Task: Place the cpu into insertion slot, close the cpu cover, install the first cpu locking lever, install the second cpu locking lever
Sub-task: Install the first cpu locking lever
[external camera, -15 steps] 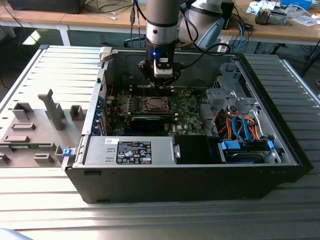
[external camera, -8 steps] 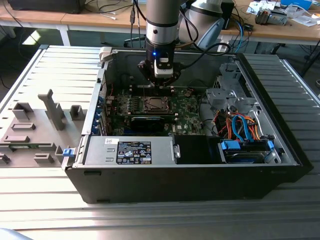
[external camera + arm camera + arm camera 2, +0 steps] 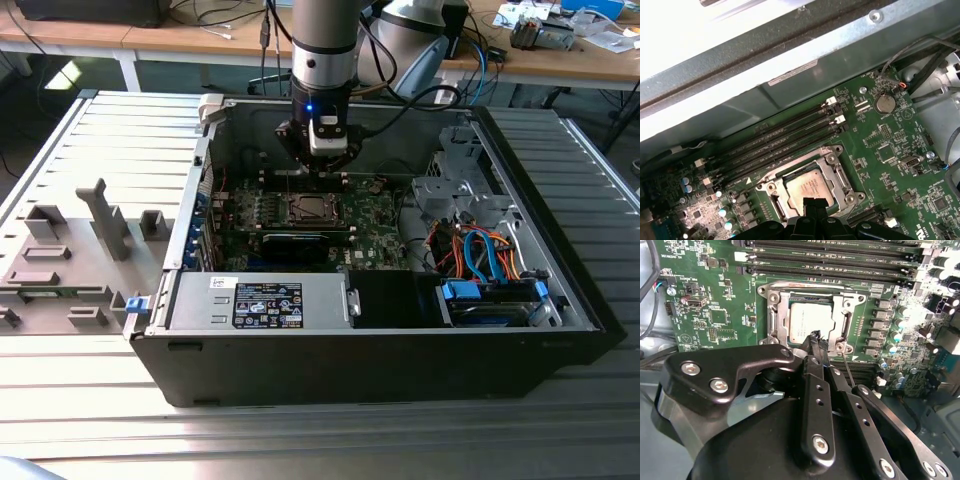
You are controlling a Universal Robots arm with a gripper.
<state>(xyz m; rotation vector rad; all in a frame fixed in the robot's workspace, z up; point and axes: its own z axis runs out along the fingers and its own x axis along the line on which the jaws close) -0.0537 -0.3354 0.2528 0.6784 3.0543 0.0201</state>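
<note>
The cpu [image 3: 807, 322] [image 3: 809, 186] lies flat in the insertion slot [image 3: 305, 208], silvery top up. Over it lies the cpu cover [image 3: 776, 315] [image 3: 836, 170], a grey metal frame whose window shows the chip. My gripper [image 3: 815, 338] [image 3: 812, 204] [image 3: 318, 165] hangs above the socket with its fingers pressed together; in both wrist views the tip sits at the cover's edge. Nothing shows between the fingers. A thin wire locking lever [image 3: 849, 371] runs beside the socket close to the fingers.
Long memory slots [image 3: 840, 260] [image 3: 775, 142] run along one side of the socket. The open computer case [image 3: 150, 330] holds a power supply [image 3: 260, 300] and a drive bay with coloured cables [image 3: 490, 255]. Grey fixtures [image 3: 105, 215] stand on the table at the exterior view's left.
</note>
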